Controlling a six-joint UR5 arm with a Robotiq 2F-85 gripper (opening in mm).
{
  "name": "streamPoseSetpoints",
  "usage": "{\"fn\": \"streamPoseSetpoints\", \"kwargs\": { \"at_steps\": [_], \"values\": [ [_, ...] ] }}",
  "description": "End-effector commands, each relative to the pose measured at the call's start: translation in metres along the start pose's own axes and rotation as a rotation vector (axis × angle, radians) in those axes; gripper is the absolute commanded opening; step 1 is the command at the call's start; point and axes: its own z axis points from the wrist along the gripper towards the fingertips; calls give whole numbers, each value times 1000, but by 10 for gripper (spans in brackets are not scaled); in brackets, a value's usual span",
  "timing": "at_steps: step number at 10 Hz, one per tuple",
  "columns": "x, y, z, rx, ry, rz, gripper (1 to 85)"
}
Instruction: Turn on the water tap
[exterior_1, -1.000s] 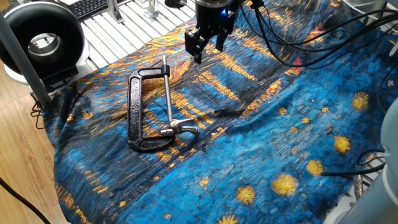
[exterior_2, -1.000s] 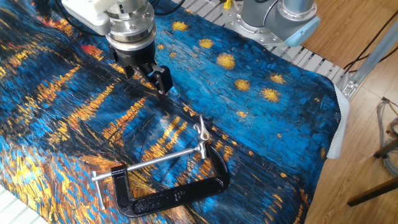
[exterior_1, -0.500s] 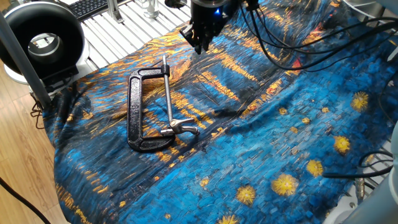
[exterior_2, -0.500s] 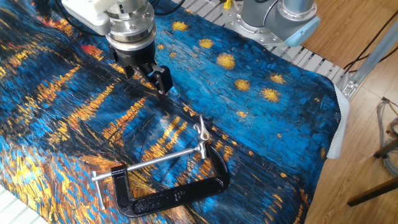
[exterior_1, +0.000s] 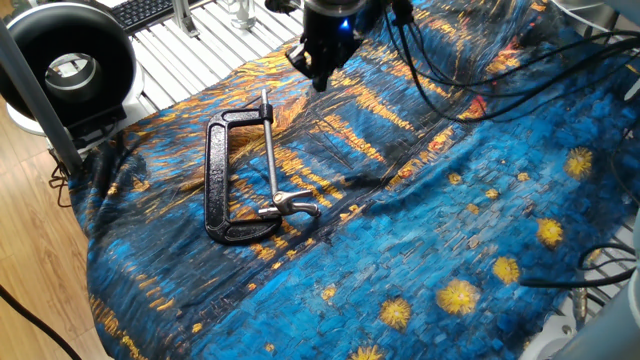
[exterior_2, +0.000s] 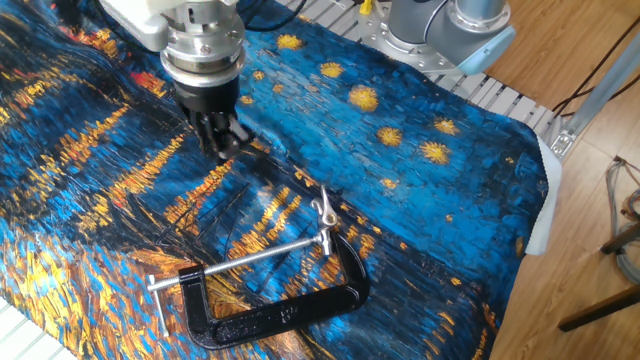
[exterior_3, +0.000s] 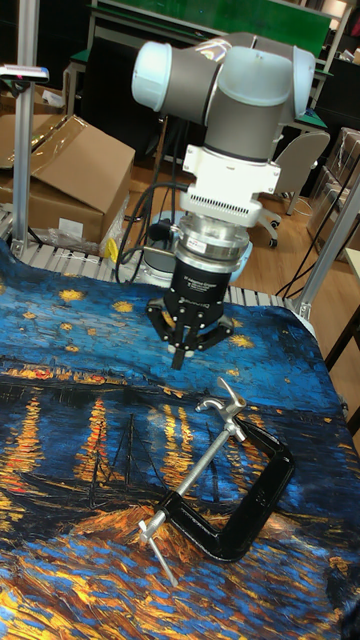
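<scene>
A black C-clamp (exterior_1: 214, 180) (exterior_2: 290, 305) (exterior_3: 255, 505) lies flat on the blue and orange painted cloth, its long silver screw (exterior_1: 269, 150) running across the frame. The water tap (exterior_1: 293, 207) (exterior_2: 322, 213) (exterior_3: 222, 400), a small silver piece with a short lever, is held at the clamp's jaw. My gripper (exterior_1: 319, 78) (exterior_2: 222, 142) (exterior_3: 180, 356) hangs above the cloth, pointing down. It is a short way from the tap and touches nothing. Its fingertips meet, with nothing between them.
The cloth (exterior_1: 450, 230) covers the table in wrinkles. A black round fan-like device (exterior_1: 68, 62) stands at one table corner, and black cables (exterior_1: 470, 70) trail from my wrist. The arm's base (exterior_2: 450, 25) is at another edge. Cardboard boxes (exterior_3: 60, 170) sit behind.
A second ago the fingers stood apart; now they are together. The gripper has shifted slightly down and left in one fixed view. The clamp and the tap have not moved.
</scene>
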Motion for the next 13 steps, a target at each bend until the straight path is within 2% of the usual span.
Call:
{"fn": "streamPoseSetpoints", "kwargs": {
  "at_steps": [1, 3, 4, 6, 7, 8, 9, 11, 12, 13],
  "values": [
    [20, 34, 6, -59, -25, 46, 10],
    [33, 51, 12, -82, -49, 32, 10],
    [48, 62, 17, -94, -36, 17, 10],
    [70, 74, 28, -73, -23, 22, 10],
    [78, 74, 32, -66, -27, 18, 10],
    [83, 72, 33, -76, -34, 7, 10],
    [87, 69, 33, -86, -33, 2, 10],
    [93, 60, 36, -80, -45, 9, 10],
    [102, 59, 37, -83, -16, 17, 10],
    [103, 54, 39, -62, -14, 11, 10]
  ]
}}
